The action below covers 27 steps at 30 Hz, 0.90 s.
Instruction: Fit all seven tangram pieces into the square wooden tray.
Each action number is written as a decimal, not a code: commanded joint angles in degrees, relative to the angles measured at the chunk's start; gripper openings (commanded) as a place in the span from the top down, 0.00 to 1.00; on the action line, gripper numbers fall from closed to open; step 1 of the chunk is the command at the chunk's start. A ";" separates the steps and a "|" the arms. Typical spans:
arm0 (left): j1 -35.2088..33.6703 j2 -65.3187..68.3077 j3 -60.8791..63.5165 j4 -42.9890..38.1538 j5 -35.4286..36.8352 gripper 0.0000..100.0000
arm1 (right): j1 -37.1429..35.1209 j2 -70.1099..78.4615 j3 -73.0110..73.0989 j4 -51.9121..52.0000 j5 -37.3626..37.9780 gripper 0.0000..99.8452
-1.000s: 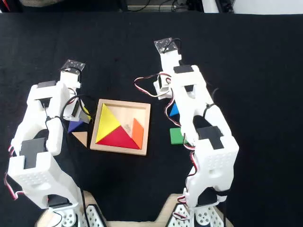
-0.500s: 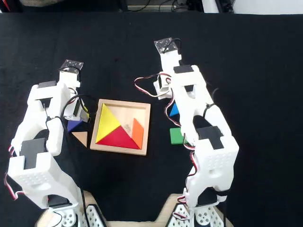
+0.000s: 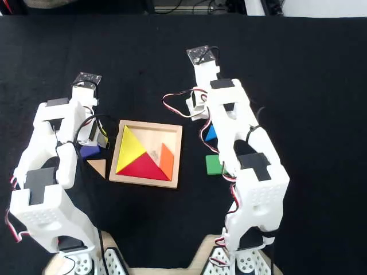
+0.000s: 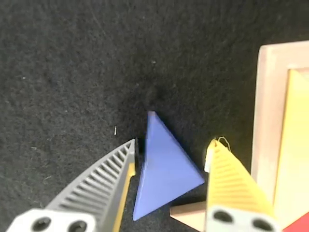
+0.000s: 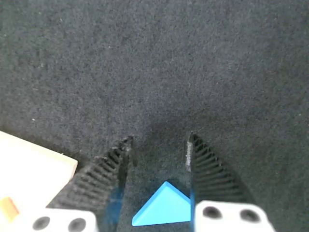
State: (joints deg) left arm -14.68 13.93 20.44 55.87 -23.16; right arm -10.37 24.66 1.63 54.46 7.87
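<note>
High view: square wooden tray [image 3: 152, 124] sits between the two arms. It holds a yellow triangle [image 3: 131, 146], a red triangle [image 3: 143, 169] and an orange piece [image 3: 166, 160], with bare wood left toward its far side. Outside, just beside the tray on the left arm's side, lie a dark blue triangle [image 3: 90, 151] and a tan triangle [image 3: 97, 167]. A green square [image 3: 214, 164] and a light blue triangle [image 3: 211, 133] lie near the right arm.

Left wrist view: left gripper [image 4: 174, 145] stands open around the dark blue triangle, one finger on each side. The piece is still on the cloth.

Right wrist view: right gripper [image 5: 159, 142] is spread over the cloth, with the light blue triangle between its fingers, untouched.

Judgement: step in hand is picking up the dark blue triangle. Next move calls for a grip, a lift, a carry over the rim, and turning it to match the free corner.
</note>
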 commanded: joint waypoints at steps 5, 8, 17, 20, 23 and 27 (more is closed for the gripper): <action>1.98 -0.79 -0.66 -0.26 4.31 0.81 | 0.35 -2.86 -0.48 -0.88 0.53 0.83; 1.36 -0.79 -0.66 -0.26 4.13 0.81 | 0.62 -2.86 -0.57 -0.88 0.53 0.83; -1.54 -6.95 -0.66 2.90 -4.04 0.68 | 0.35 -2.86 -0.48 -0.88 0.53 0.83; -2.95 -13.89 -1.10 6.77 -4.40 0.68 | 0.18 -2.86 -0.40 -0.88 0.53 0.83; -4.44 -21.71 1.36 8.26 -4.84 0.68 | -0.35 -2.86 -0.31 -0.88 0.53 0.83; -3.38 -27.60 11.65 4.13 -11.60 0.68 | -0.26 -1.98 -0.40 -0.88 0.53 0.83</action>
State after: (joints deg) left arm -18.37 -6.99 24.48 63.25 -29.05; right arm -10.37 24.66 1.63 54.46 7.87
